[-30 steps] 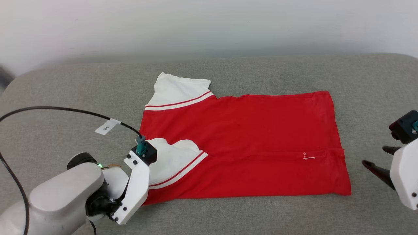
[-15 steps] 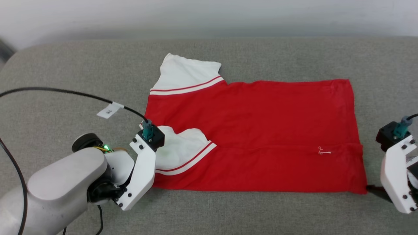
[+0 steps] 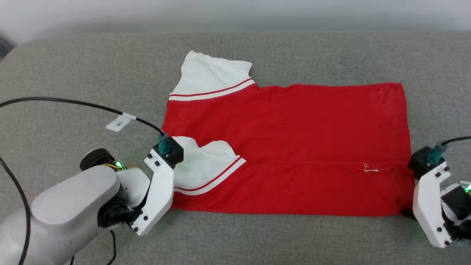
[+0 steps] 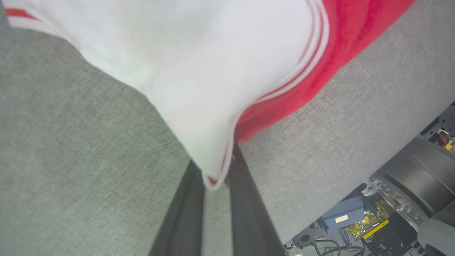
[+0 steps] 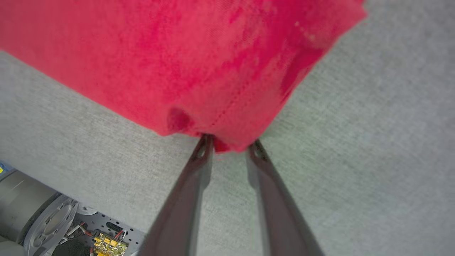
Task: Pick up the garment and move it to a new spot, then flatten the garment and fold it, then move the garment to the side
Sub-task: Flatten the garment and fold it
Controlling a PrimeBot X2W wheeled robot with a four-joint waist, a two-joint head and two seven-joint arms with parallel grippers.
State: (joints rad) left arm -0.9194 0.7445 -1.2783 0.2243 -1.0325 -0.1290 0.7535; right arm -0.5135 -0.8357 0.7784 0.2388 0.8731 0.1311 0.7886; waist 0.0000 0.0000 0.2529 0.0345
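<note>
Roughly: at the lower left of the head view, the left claw (image 4: 214, 167) is clamped on white cloth at the shirt's near corner. Mid-frame, the garment (image 3: 294, 147) lies spread on the grey worktop (image 3: 73, 73), its near sleeve (image 3: 200, 165) turned in over the red body. At the lower right, the right claw (image 5: 231, 142) has its tips apart, straddling the red hem corner, with no firm pinch visible. The cloth is likely light, limp and stretchy. It should drape and drag, so take it by the corners, both ends together.

On cushion (image 3: 73, 73): garment (image 3: 294, 147) between left pincer (image 4: 213, 174), right pincer (image 5: 231, 145).
</note>
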